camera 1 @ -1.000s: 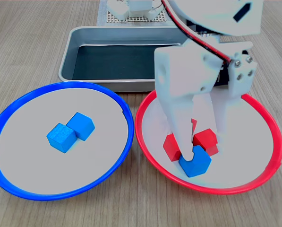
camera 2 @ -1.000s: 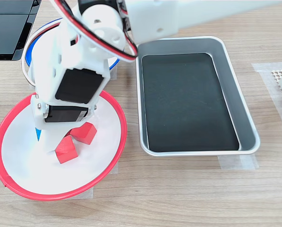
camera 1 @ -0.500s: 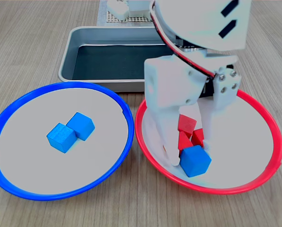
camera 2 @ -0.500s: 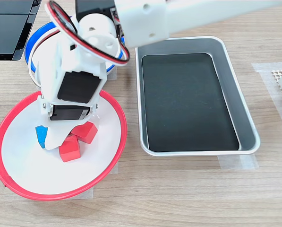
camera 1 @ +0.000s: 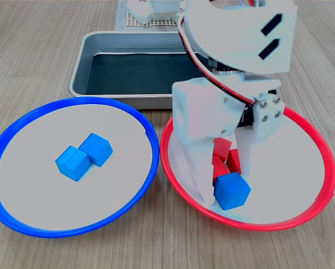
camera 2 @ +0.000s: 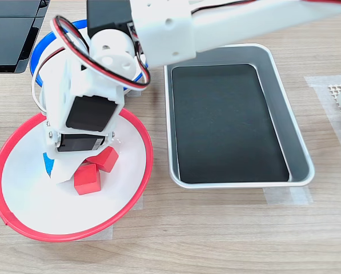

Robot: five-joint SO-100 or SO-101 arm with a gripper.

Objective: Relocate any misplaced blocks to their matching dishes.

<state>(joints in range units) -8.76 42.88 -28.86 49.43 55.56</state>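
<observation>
In the first exterior view the gripper (camera 1: pixel 226 188) reaches down into the red dish (camera 1: pixel 313 196), its white fingers (camera 1: pixel 198 168) closed around a blue block (camera 1: pixel 232 190) at the near side of the dish; the block looks pinched between them, low over the grey centre or resting on it, which I cannot tell. Just behind the gripper's tips, red blocks (camera 1: pixel 223 158) huddle together, touching, partly hidden by the fingers; in the second exterior view two of them show (camera 2: pixel 96 169). To the first exterior view's left of the gripper lies the blue dish (camera 1: pixel 21 218), with two blue blocks (camera 1: pixel 83 157) touching near its middle. Beyond the arm stands a grey tray (camera 1: pixel 100 42).
</observation>
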